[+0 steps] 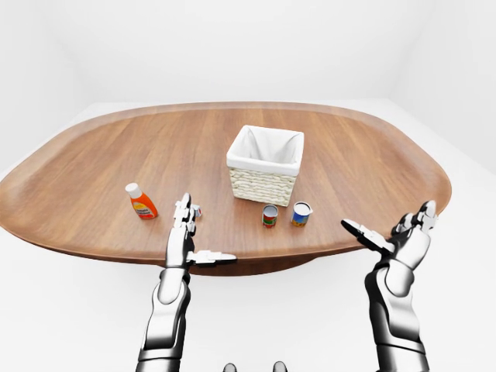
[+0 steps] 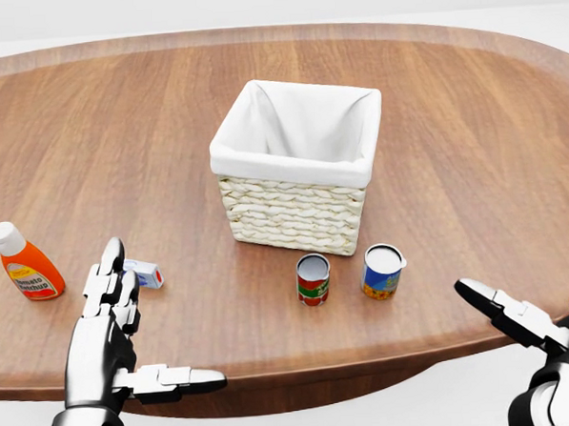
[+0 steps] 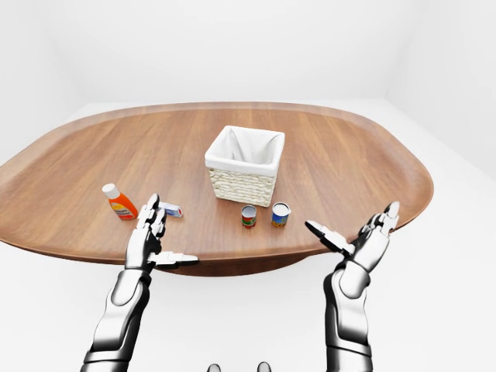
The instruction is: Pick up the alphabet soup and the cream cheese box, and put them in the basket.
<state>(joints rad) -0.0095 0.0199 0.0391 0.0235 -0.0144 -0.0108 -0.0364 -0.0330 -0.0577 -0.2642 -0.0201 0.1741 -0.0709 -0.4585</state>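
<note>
While both hands hang open and empty at the near edge of the wooden surface, nothing is gripped yet, so the step in hand looks like the first reach, and it pays to choose which hand takes what. The basket stands well beyond both sets of fingers, up the head view and between the two hands, its white lining open at the top. The left hand has its fingers spread and pointing up the view; off to their left stands an orange ketchup bottle, best left alone. Two cans stand just below the basket: one red and green, one blue and yellow; which is the alphabet soup I cannot read, though the blue one seems likelier. Both lie left of the right hand, whose fingers are splayed off the surface edge, so that hand should swing inward first. The cream cheese box lies just beside the left fingertips, an easy short reach.
</note>
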